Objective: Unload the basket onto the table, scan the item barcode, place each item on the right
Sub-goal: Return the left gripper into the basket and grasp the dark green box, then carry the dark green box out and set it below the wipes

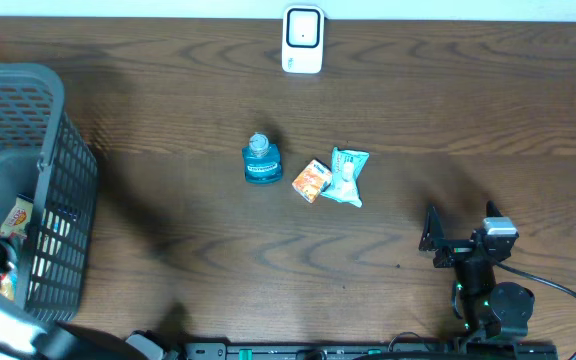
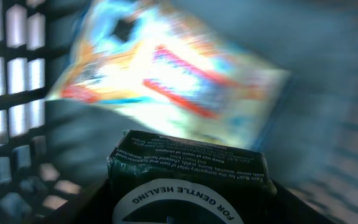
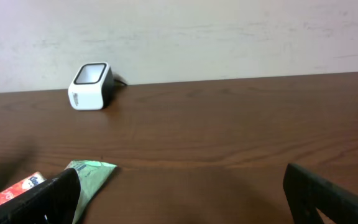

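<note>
My left gripper is down inside the grey basket, shut on a dark green box with white print; its dark fingers flank the box on both sides. Behind the box lies a blurred, colourful packet. The white barcode scanner stands at the table's far edge, also visible as the scanner in the right wrist view. My right gripper hovers open and empty near the front right, facing the scanner.
A blue bottle, an orange packet and a pale green pouch lie mid-table. The pouch sits well to the left of my right gripper. Basket lattice walls surround the left gripper.
</note>
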`<state>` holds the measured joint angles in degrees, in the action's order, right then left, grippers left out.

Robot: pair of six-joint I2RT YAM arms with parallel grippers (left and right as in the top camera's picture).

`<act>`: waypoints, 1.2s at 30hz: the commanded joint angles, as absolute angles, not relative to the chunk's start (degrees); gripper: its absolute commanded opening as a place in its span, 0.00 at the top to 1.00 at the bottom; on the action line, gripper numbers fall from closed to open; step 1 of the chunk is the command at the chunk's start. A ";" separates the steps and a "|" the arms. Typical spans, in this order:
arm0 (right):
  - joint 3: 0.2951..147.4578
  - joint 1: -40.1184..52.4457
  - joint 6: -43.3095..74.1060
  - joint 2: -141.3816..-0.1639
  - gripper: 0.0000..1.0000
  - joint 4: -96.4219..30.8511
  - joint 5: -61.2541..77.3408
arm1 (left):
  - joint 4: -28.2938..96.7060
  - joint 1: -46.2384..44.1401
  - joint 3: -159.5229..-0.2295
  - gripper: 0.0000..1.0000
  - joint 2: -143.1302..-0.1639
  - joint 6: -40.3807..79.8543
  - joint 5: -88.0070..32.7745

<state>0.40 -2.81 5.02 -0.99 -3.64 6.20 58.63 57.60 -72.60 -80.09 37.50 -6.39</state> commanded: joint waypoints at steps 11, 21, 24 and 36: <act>0.32 -2.57 5.52 -0.78 0.01 -3.84 6.33 | 45.50 54.65 -79.77 0.39 -53.74 42.72 -38.57; 0.32 -2.57 5.54 -0.78 0.01 -3.84 6.33 | 45.43 33.98 -79.75 0.39 -43.77 43.62 -38.59; 0.32 -2.57 5.52 -0.78 0.01 -3.84 6.35 | 46.92 27.00 -79.61 0.39 -43.90 42.96 -38.57; 0.32 -2.57 5.52 -0.78 0.01 -3.84 6.33 | 57.39 -3.05 -70.41 0.39 -48.58 41.87 -21.76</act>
